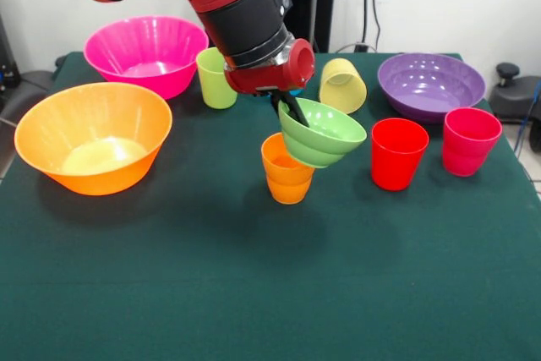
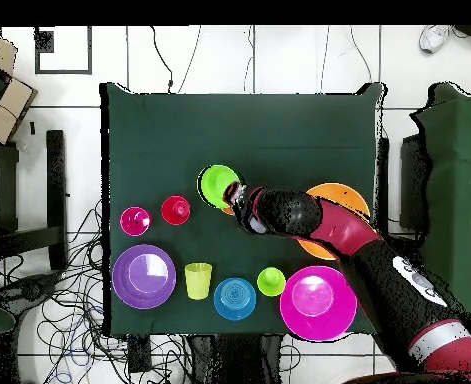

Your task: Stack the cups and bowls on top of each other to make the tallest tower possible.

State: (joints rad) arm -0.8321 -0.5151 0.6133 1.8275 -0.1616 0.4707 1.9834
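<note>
Green bowl (image 1: 322, 134): centre of the front view, tilted, held at its rim by the tool (image 1: 292, 107), whose dark fingers pinch the far-left edge. Its base hangs in the air by the top of the orange cup (image 1: 287, 168) but off to the right, not squared over it.

Orange cup: upright on the desk (image 1: 254, 293), mid-frame, base of the tower.

Blue bowl (image 2: 235, 298): lower centre of the overhead view, between the yellow cup (image 2: 198, 280) and lime cup (image 2: 271, 281); hidden behind the arm in the front view.

Other stock: orange bowl (image 1: 93, 137) at left, pink bowl (image 1: 145, 53) upper left, purple bowl (image 1: 431, 84) upper right, red cup (image 1: 398, 153) and pink-red cup (image 1: 470, 140) at right.

Hazards, as judged:
- Release while tilted: bowl likely drops past the cup's right side toward the red cup.
- Off-centre seating: a narrow cup under a wider bowl gives little margin; the next piece would tip it.
- Sideways push from the tool: cup is light and may topple or skid.
- Withdrawal: a finger inside the rim may drag the bowl along.
</note>
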